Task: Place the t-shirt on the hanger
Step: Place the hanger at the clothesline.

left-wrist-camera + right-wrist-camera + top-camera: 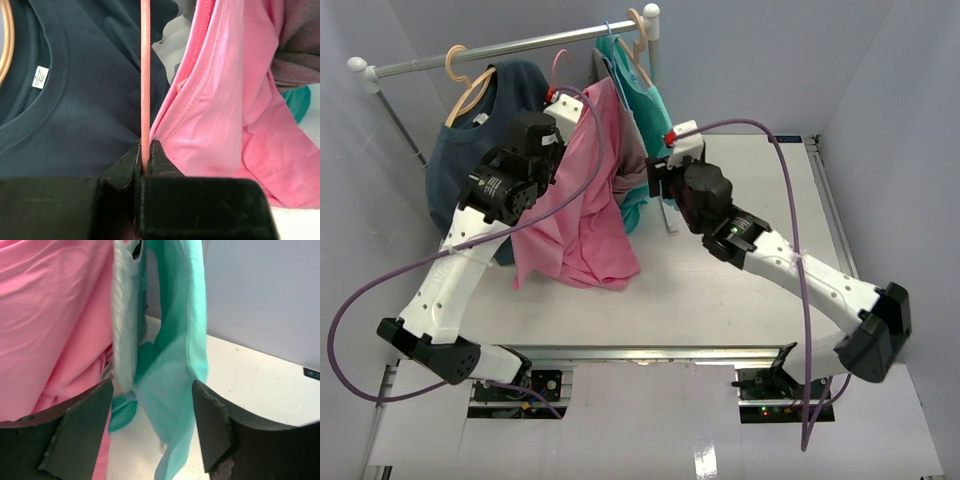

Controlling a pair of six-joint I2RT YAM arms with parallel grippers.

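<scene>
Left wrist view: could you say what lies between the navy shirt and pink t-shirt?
The hanger: its thin pink wire, upright, clamped in the left gripper, as that view shows.

Four garments (a navy shirt [460,170], a pink t-shirt [575,230], a grey garment, a turquoise shirt [648,95]), two robot arms [455,265] [800,270], one clothes rail [520,45], one table [740,300].

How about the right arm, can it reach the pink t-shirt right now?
Probably yes. The right gripper is open and the t-shirt hangs right beside one jaw; only the turquoise shirt and the grey garment's edge hang between its jaws and might get caught too.
</scene>
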